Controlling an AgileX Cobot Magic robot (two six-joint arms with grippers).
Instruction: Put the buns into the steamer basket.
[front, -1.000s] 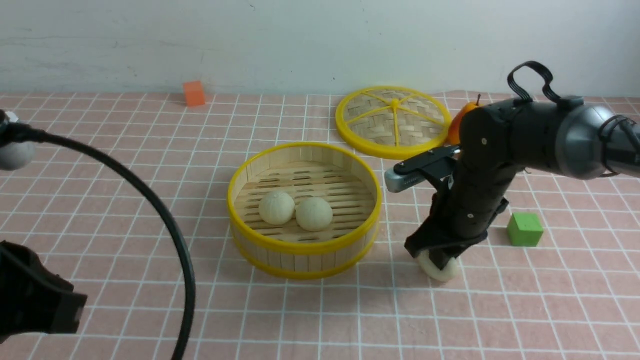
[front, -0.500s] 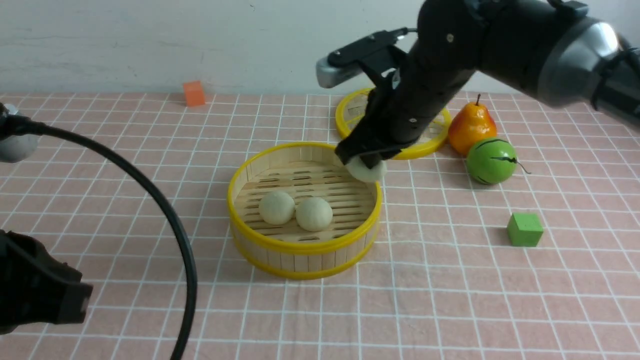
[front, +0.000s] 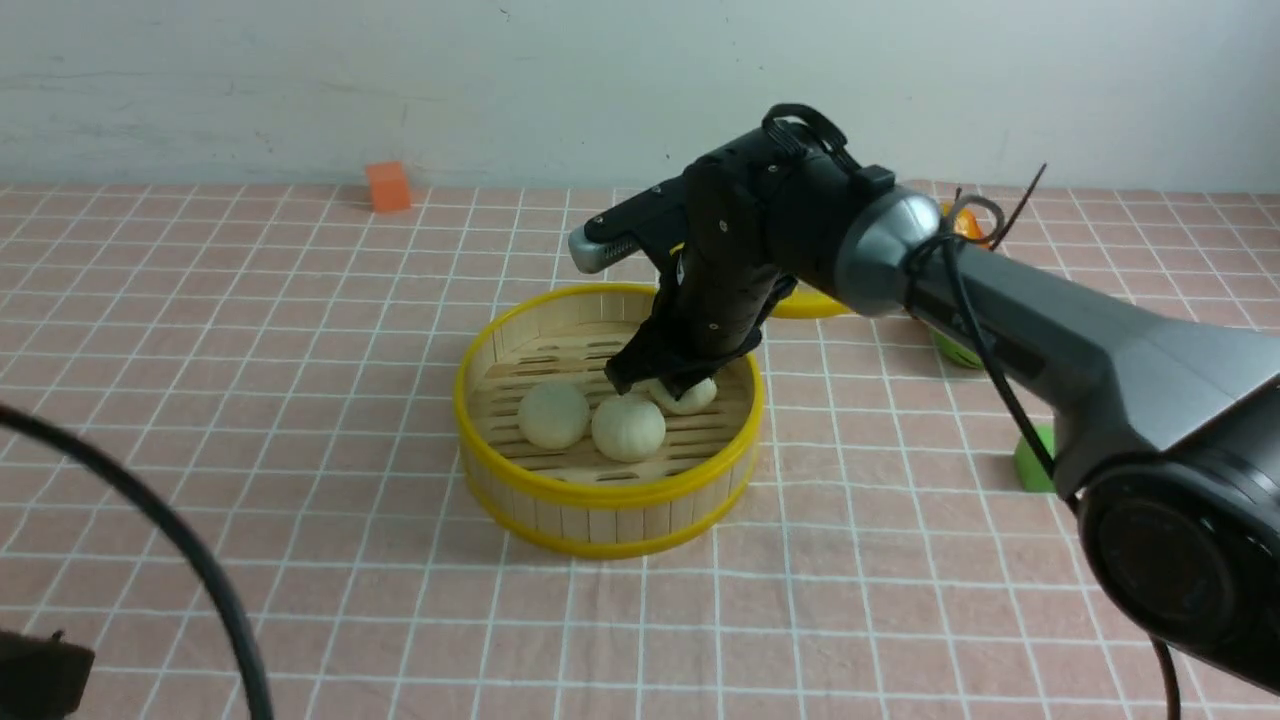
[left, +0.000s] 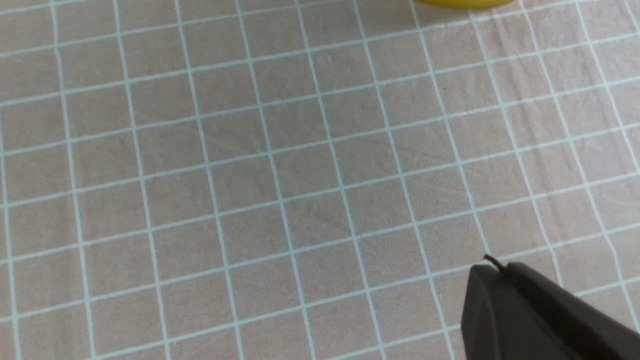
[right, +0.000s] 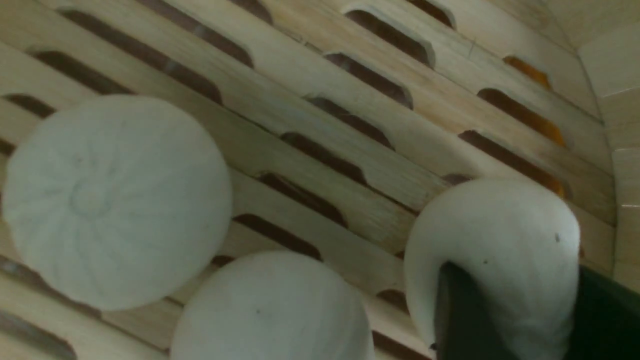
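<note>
The black right gripper (front: 662, 386) reaches down into one round bamboo steamer basket with yellow rims (front: 600, 500). Its two fingers stand either side of a cream-white pleated dough bun (front: 692, 396) low over the slatted floor. Whether they press it or stand loose cannot be told. A second bun (front: 628, 427) lies just beside it, and a third bun (front: 553, 414) touches the second, making three buns in the basket. The basket stands on a pink checked cloth (front: 300, 330). One orange cube (front: 387, 186) sits by the far wall. One green cube (front: 1030, 458) is half hidden by the right arm. The left gripper (left: 495, 285) is closed over bare cloth.
</note>
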